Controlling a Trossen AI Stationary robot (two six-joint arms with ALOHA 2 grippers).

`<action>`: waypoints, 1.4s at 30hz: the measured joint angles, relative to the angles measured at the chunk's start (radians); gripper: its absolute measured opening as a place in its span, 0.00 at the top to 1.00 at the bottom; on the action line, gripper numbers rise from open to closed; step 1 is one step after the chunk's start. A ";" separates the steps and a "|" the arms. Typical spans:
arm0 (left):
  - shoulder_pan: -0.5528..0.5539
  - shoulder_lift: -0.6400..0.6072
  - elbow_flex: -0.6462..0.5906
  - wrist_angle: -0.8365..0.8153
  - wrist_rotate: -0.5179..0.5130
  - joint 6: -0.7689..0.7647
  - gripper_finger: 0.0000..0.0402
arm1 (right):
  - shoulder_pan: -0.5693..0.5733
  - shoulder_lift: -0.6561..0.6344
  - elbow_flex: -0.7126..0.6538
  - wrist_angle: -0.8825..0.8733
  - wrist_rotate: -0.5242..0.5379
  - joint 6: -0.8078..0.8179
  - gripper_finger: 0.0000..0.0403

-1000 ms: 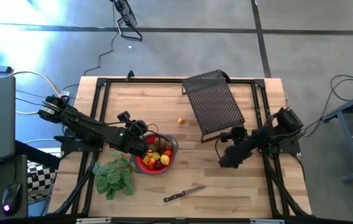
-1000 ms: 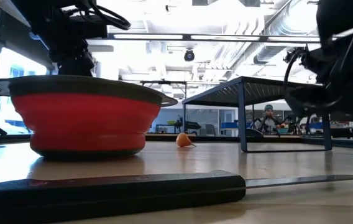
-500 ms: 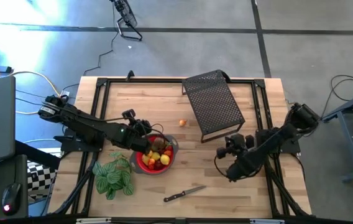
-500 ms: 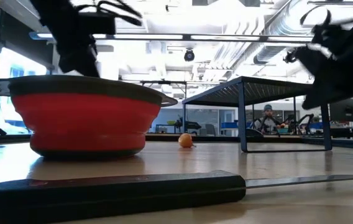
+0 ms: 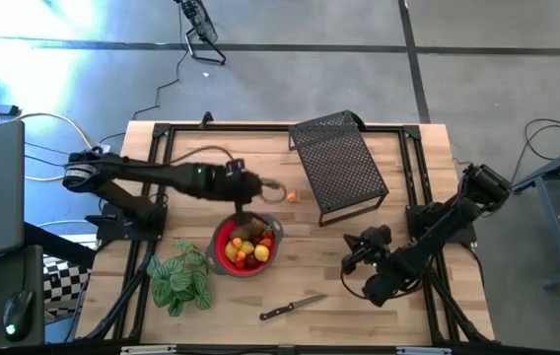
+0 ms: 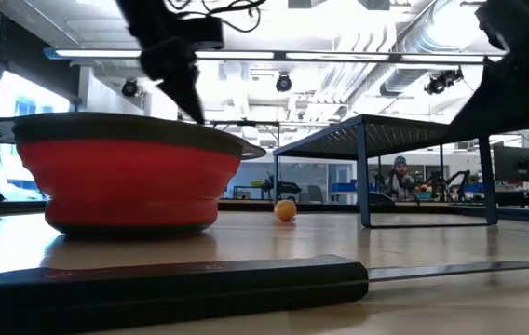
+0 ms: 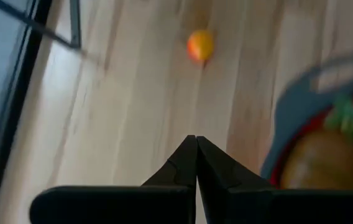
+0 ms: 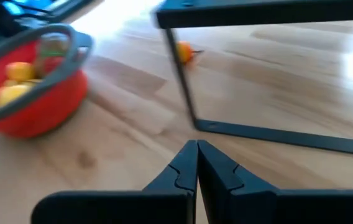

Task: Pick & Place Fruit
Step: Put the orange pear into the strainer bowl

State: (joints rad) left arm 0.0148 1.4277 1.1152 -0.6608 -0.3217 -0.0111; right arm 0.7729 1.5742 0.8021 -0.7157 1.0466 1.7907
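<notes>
From above I see my left gripper (image 5: 249, 193) pinched together and empty, over the surface (image 5: 211, 163) between the red bowl (image 5: 247, 247) and a small orange fruit (image 5: 291, 196) lying loose beside the black mesh rack (image 5: 339, 163). The bowl holds the other fruit (image 5: 248, 243). My right gripper (image 5: 352, 258) hangs above the table, near the rack.

At table height, the orange fruit (image 6: 286, 210) sits between bowl (image 6: 125, 181) and rack (image 6: 404, 130).

My left wrist camera shows fingers (image 7: 183, 168) touching, the fruit (image 7: 200, 45) ahead.

My right wrist camera shows fingers (image 8: 186, 168) pressed together, holding nothing.
</notes>
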 joint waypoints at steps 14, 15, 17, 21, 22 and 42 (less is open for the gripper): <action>0.231 0.069 0.001 0.381 0.395 -0.056 1.00 | 0.065 -0.031 0.097 0.122 0.029 -0.343 0.99; 0.243 0.080 0.001 0.368 0.400 -0.092 1.00 | 0.070 -0.041 0.098 0.123 0.029 -0.367 0.99; 0.261 0.107 0.000 0.361 0.403 -0.141 1.00 | 0.083 -0.065 0.098 0.112 0.034 -0.412 0.99; 0.285 0.159 0.000 0.364 0.403 -0.151 1.00 | 0.114 -0.122 0.098 0.037 0.095 -0.468 0.99; 0.289 0.168 0.000 0.366 0.406 -0.151 1.00 | 0.122 -0.139 0.098 0.001 0.100 -0.469 0.99; 0.249 0.427 0.264 0.278 0.355 -0.168 1.00 | 0.225 -0.399 0.096 -0.510 0.141 -0.302 0.99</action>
State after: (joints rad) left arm 0.2640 1.8543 1.3790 -0.3833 0.0332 -0.1789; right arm 0.9977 1.1754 0.8983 -1.2256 1.1871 1.4891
